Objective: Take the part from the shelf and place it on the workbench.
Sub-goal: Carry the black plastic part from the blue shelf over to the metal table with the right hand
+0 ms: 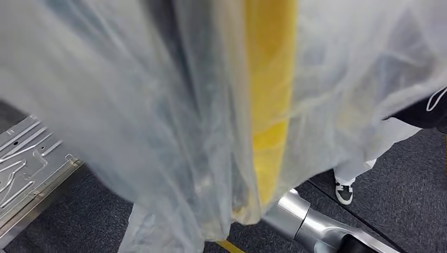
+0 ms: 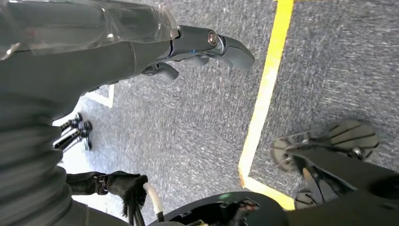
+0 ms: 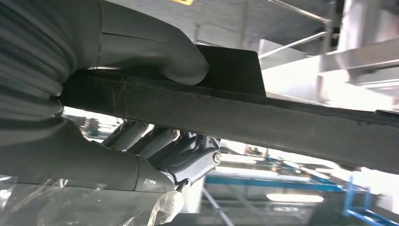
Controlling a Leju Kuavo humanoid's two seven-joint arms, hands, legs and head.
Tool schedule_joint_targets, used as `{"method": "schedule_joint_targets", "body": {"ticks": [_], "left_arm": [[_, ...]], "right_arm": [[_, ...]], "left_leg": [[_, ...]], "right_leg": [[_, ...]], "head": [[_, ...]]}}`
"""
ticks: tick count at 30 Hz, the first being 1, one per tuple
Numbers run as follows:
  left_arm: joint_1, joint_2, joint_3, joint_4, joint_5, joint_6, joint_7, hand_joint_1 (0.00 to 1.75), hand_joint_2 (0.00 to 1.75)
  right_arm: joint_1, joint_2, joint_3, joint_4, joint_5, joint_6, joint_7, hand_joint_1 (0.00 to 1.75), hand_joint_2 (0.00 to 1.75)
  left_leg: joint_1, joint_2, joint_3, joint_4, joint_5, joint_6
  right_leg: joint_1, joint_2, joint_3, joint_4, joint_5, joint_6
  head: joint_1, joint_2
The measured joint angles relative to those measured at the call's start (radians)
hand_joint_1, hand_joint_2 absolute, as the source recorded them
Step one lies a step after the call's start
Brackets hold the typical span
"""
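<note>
Right hand (image 3: 155, 117): thick grey thumb (image 3: 160, 56) clamps one face of the part (image 3: 263, 117), a long, flat black bar with a felt-like surface; darker fingers (image 3: 188, 155) curl against the opposite face. Firm grip, part held in the air and running out from the hand across the right wrist view. Blurred silver shelf rails (image 3: 357, 61) sit beyond the part, blue frame members (image 3: 282, 183) further off behind it.

Left hand (image 2: 188, 44): fingers open and nearly straight, nothing in them. It hangs over grey carpet (image 2: 188, 132); a yellow floor line (image 2: 263, 103) runs just beside it.

Head view: clear plastic sheeting (image 1: 158, 105) covers most of the lens, with a yellow strip (image 1: 269, 95) showing through. Below the sheeting a silver arm segment (image 1: 311, 221) comes in on the right side. A ribbed metal panel (image 1: 26, 163) lies to the left of the sheeting. A person's white trouser leg and shoe (image 1: 343, 192) stand on the carpet to its right, near the arm.
</note>
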Motion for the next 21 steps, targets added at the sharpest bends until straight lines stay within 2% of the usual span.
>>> {"method": "schedule_joint_targets", "body": {"ticks": [2,3,4,6,7,8,10,11,12,13,14,15,16,17,18,19,21], "left_arm": [[0.000,0.003,0.000,0.001,-0.002,0.000,0.000,0.00,1.75],[0.000,0.005,0.000,0.001,-0.003,0.000,0.000,0.00,1.75],[0.000,0.006,0.000,0.002,-0.006,0.000,0.000,0.00,1.75],[0.001,0.007,0.000,0.002,-0.010,-0.002,0.000,0.00,1.75],[0.002,0.007,0.000,0.002,-0.011,-0.004,-0.001,0.00,1.75],[0.002,0.007,0.000,0.002,-0.012,-0.007,-0.003,0.00,1.75],[-0.002,0.006,0.000,0.002,-0.013,-0.012,-0.007,0.00,1.75],[-0.004,0.006,0.000,0.002,-0.012,-0.013,-0.010,0.00,1.75],[-0.005,0.006,0.000,0.002,-0.012,-0.014,-0.012,0.00,1.75],[-0.004,0.006,0.000,0.002,-0.011,-0.014,-0.014,0.00,1.75],[-0.002,0.006,0.000,0.002,-0.011,-0.015,-0.015,0.00,1.75],[-0.001,0.006,0.000,0.002,-0.011,-0.015,-0.016,0.00,1.75],[-0.001,0.005,0.000,0.002,-0.011,-0.015,-0.016,0.00,1.75],[-0.002,0.005,0.000,0.002,-0.011,-0.015,-0.016,0.00,1.75],[-0.003,0.005,0.000,0.002,-0.012,-0.015,-0.015,0.00,1.75],[-0.003,0.005,0.000,0.002,-0.012,-0.015,-0.015,0.00,1.75],[0.001,0.005,0.000,0.002,-0.012,-0.015,-0.014,0.00,1.75]], "right_arm": [[-0.001,0.003,0.000,0.000,-0.003,-0.001,0.000,1.75,1.75],[-0.001,0.003,0.000,0.001,-0.004,-0.002,0.000,1.75,1.75],[-0.001,0.004,0.000,0.002,-0.006,-0.003,0.000,1.75,1.75],[-0.001,0.008,0.000,0.004,-0.008,-0.004,0.000,1.75,1.75],[-0.001,0.010,0.000,0.004,-0.008,-0.005,0.000,1.75,1.75],[-0.001,0.012,0.000,0.005,-0.008,-0.006,0.000,1.75,1.75],[0.000,0.014,0.001,0.009,-0.009,-0.008,-0.002,1.75,1.75],[0.001,0.013,0.001,0.012,-0.009,-0.009,-0.003,1.75,1.75],[0.003,0.013,0.001,0.015,-0.009,-0.009,-0.003,1.75,1.75],[0.004,0.013,0.001,0.018,-0.009,-0.009,-0.003,1.75,1.75],[0.005,0.013,0.001,0.019,-0.009,-0.009,-0.003,1.75,1.75],[0.004,0.013,0.001,0.020,-0.010,-0.008,-0.003,1.75,1.75],[0.003,0.013,0.002,0.020,-0.011,-0.008,-0.003,1.75,1.75],[0.002,0.013,0.002,0.020,-0.011,-0.008,-0.004,1.75,1.75],[0.001,0.013,0.002,0.020,-0.012,-0.007,-0.004,1.75,1.75],[0.001,0.013,0.002,0.020,-0.012,-0.006,-0.004,1.75,1.75],[0.000,0.016,0.002,0.020,-0.012,-0.005,-0.004,1.75,1.75]], "left_leg": [[-0.007,0.049,0.075,-0.148,0.056,0.008],[-0.012,0.065,0.095,-0.189,0.067,0.015],[-0.017,0.071,0.102,-0.205,0.068,0.022],[-0.017,0.046,0.102,-0.208,0.069,0.033],[-0.014,0.035,0.104,-0.210,0.070,0.039],[-0.011,0.024,0.107,-0.212,0.071,0.046],[-0.006,0.000,0.111,-0.214,0.071,0.056],[-0.006,-0.013,0.112,-0.213,0.070,0.059],[-0.005,-0.027,0.113,-0.213,0.070,0.060],[-0.005,-0.042,0.114,-0.213,0.069,0.061],[-0.004,-0.057,0.116,-0.213,0.069,0.059],[-0.003,-0.072,0.119,-0.212,0.067,0.058],[-0.002,-0.087,0.121,-0.212,0.065,0.054],[-0.002,-0.100,0.121,-0.209,0.063,0.050],[-0.002,-0.112,0.121,-0.208,0.061,0.045],[-0.002,-0.123,0.119,-0.208,0.060,0.039],[0.002,-0.138,0.114,-0.210,0.061,0.028]], "right_leg": [[0.005,-0.019,0.009,0.000,-0.008,0.009],[0.008,-0.028,0.012,0.001,-0.012,0.014],[0.011,-0.037,0.014,0.000,-0.015,0.018],[0.011,-0.049,0.018,0.001,-0.021,0.028],[0.009,-0.035,0.017,0.010,-0.030,0.033],[0.007,-0.012,0.006,0.038,-0.048,0.036],[0.005,0.043,-0.053,0.159,-0.106,0.040],[0.005,0.054,-0.094,0.233,-0.133,0.041],[0.005,0.059,-0.128,0.289,-0.147,0.042],[0.005,0.061,-0.146,0.309,-0.141,0.042],[0.004,0.063,-0.144,0.286,-0.114,0.041],[0.003,0.070,-0.122,0.226,-0.072,0.040],[0.001,0.090,-0.090,0.147,-0.029,0.039],[-0.002,0.110,-0.060,0.078,0.002,0.037],[-0.003,0.125,-0.039,0.031,0.019,0.035],[-0.003,0.133,-0.029,0.009,0.023,0.032],[0.001,0.114,-0.026,0.005,0.022,0.022]], "head": [[0.000,0.000],[0.001,0.000],[0.002,0.000],[0.004,0.000],[0.005,0.000],[0.005,0.000],[0.009,0.000],[0.011,0.000],[0.013,0.000],[0.014,0.000],[0.015,0.000],[0.016,0.000],[0.016,0.000],[0.017,0.000],[0.018,0.000],[0.018,0.000],[0.019,0.000]]}}
